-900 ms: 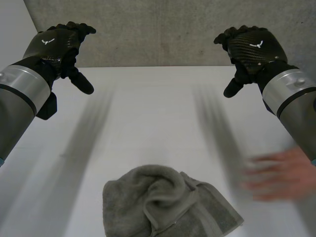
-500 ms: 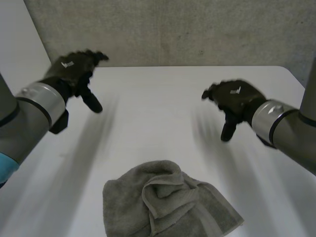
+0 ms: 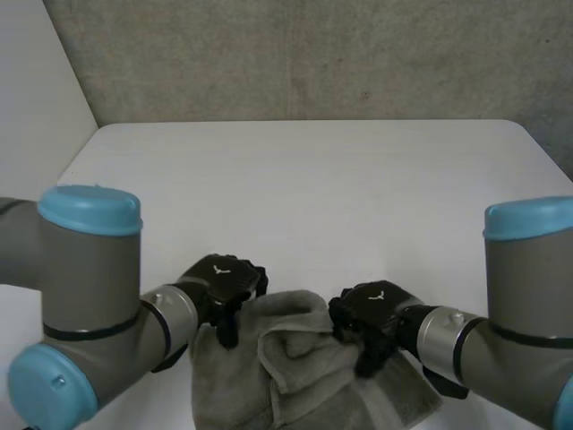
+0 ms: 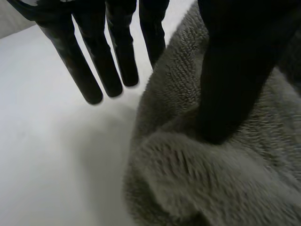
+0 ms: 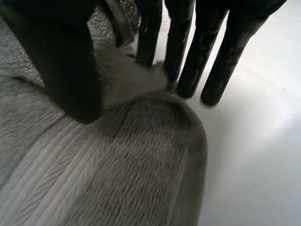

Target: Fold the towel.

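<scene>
arms low, forearms angled inward. left hand (image 3: 222,279) sits at one side of the crumpled grey towel (image 3: 304,367). its fingers (image 4: 94,70) are straight and spread from the thumb, tips over bare desk (image 4: 56,165) just beside the towel edge. thumb tip pressed into the pile, nothing pinched. right hand (image 3: 374,309) at the opposite side: fingers (image 5: 216,61) straight at the rolled fold's rim, thumb down on the cloth, no grip. towel lies bunched between both hands. past the fingertips, open white desk to its far edge.

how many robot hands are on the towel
2. The left robot hand is at the towel's left edge, the right robot hand at its right edge; each has its thumb on the cloth.
</scene>
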Controlling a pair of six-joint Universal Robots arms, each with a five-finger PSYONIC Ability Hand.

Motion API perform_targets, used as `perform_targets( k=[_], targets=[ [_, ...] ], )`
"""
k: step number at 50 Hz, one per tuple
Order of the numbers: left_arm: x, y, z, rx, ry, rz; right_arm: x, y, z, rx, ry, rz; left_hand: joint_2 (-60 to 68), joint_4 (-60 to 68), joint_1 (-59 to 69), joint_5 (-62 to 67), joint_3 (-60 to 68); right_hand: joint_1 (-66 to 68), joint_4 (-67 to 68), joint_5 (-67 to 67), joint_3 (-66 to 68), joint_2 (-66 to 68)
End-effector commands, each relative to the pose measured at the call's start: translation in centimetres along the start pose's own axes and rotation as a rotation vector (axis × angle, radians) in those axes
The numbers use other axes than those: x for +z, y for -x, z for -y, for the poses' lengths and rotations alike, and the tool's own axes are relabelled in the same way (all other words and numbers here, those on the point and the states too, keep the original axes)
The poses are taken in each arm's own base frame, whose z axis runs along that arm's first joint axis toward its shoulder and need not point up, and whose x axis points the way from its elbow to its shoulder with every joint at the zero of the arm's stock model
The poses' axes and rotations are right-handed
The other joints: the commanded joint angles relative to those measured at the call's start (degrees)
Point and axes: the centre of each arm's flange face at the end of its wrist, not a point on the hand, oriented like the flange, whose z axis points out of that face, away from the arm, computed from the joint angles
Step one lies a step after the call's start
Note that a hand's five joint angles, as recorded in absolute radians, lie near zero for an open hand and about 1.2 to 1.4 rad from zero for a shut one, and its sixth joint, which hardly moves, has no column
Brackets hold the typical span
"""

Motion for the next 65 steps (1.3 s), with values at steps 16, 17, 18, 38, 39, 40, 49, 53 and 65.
perform_targets(
  k=[16, 17, 18, 38, 39, 40, 49, 53, 65],
  targets=[
    [-1.3, 5.3, 17.8, -0.020, -0.793, 0.416, -1.6, -6.1, 16.5, -0.144, -0.742, -0.397, 53.68, 53.95, 53.14, 53.85, 53.98, 49.72, 45.98, 47.07, 44.89, 44.64],
    [-1.3, 5.3, 17.8, -0.020, -0.793, 0.416, -2.4, -6.1, 17.8, -0.158, -0.817, -0.416, 53.68, 53.95, 53.14, 53.85, 53.98, 49.72, 45.98, 47.07, 44.89, 44.64],
    [-1.6, 5.2, 18.1, -0.028, -0.811, 0.412, -2.4, -6.1, 17.8, -0.158, -0.817, -0.416, 53.68, 53.95, 53.14, 53.85, 53.98, 49.72, 45.98, 47.07, 44.89, 44.64],
    [1.3, 1.4, 2.2, -0.081, -0.406, 0.302, 3.2, -3.6, 7.3, -0.228, -0.439, -0.330, 50.17, 50.44, 49.63, 50.34, 50.47, 49.72, 45.98, 47.07, 44.89, 44.64],
    [1.8, 1.1, 0.8, -0.072, -0.375, 0.298, 4.0, -3.9, 5.8, -0.237, -0.371, -0.329, 49.67, 49.94, 49.13, 49.84, 49.97, 49.72, 45.98, 47.07, 44.89, 44.64],
    [2.2, 1.0, -0.5, -0.069, -0.347, 0.298, 4.0, -3.9, 5.8, -0.237, -0.370, -0.329, 49.16, 49.43, 48.62, 49.34, 49.47, 49.72, 45.98, 47.07, 44.89, 44.64],
    [2.0, 0.4, -2.9, -0.065, -0.258, 0.286, 5.0, -3.9, 1.4, -0.267, -0.164, -0.292, 37.72, 37.99, 37.18, 37.89, 38.02, 49.72, 45.98, 47.07, 44.89, 44.64],
    [0.2, 0.5, -1.7, -0.066, -0.274, 0.290, 4.0, -3.9, 2.0, -0.271, -0.186, -0.304, 26.66, 26.93, 26.12, 26.83, 26.96, 49.72, 45.98, 47.07, 44.89, 44.64],
    [-2.0, 1.1, 3.3, -0.052, -0.417, 0.296, 3.2, -4.8, 1.3, -0.279, -0.180, -0.339, 3.40, 3.67, 2.86, 3.58, 3.71, 49.72, 45.98, 47.07, 44.89, 44.64]
  ],
)
